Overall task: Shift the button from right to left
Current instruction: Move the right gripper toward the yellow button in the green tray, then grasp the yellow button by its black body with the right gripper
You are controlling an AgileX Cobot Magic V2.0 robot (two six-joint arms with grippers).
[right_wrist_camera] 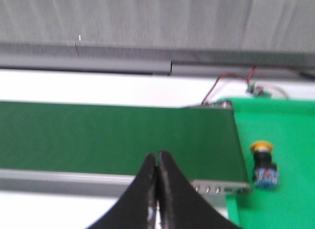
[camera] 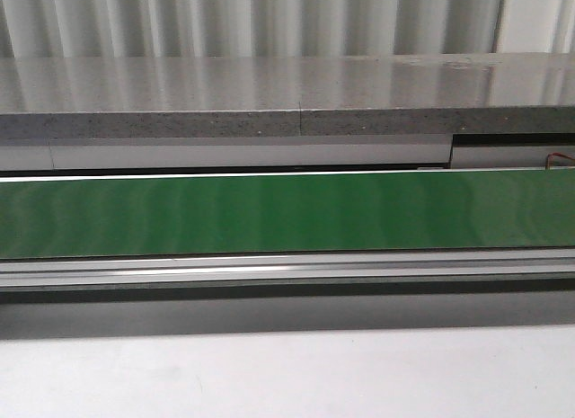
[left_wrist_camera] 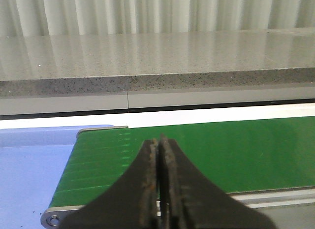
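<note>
The button (right_wrist_camera: 264, 165), with a yellow cap, black collar and blue block, lies on a bright green mat (right_wrist_camera: 285, 140) just past the right end of the conveyor belt (right_wrist_camera: 118, 135); it shows only in the right wrist view. My right gripper (right_wrist_camera: 157, 155) is shut and empty, over the belt's near edge, to the left of the button. My left gripper (left_wrist_camera: 160, 142) is shut and empty over the belt's left end (left_wrist_camera: 98, 160). Neither gripper shows in the front view, nor does the button.
The dark green belt (camera: 287, 211) runs across the front view with a metal rail (camera: 287, 267) along its near side. A grey stone ledge (camera: 269, 94) stands behind it. A blue surface (left_wrist_camera: 29, 165) lies left of the belt. Red wires (right_wrist_camera: 231, 79) sit behind the green mat.
</note>
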